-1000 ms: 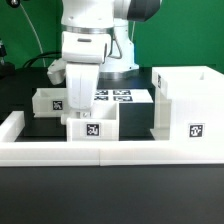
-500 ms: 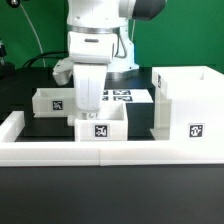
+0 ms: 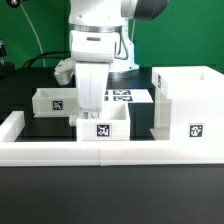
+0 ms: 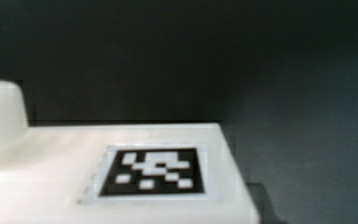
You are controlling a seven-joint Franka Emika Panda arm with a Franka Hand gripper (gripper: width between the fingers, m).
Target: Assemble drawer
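In the exterior view my gripper point(image 3: 92, 108) reaches straight down into a small white open-top tray point(image 3: 103, 129) that stands just behind the front wall. Its fingers close on the tray's back wall, their tips hidden inside. A second small tray point(image 3: 52, 101) stands behind it towards the exterior view's left. The tall boxy casing point(image 3: 190, 105) stands at the exterior view's right, apart from both trays. The wrist view shows a blurred white surface with a tag point(image 4: 155, 170) over the dark table. No fingers show there.
The long low white border wall point(image 3: 60, 152) runs along the front and turns back at the exterior view's left. The marker board point(image 3: 122, 97) lies flat behind the gripper. The arm's base stands at the back.
The gripper and the front tray have slid together towards the exterior view's right, closer to the casing. The other tray and the casing have not moved.
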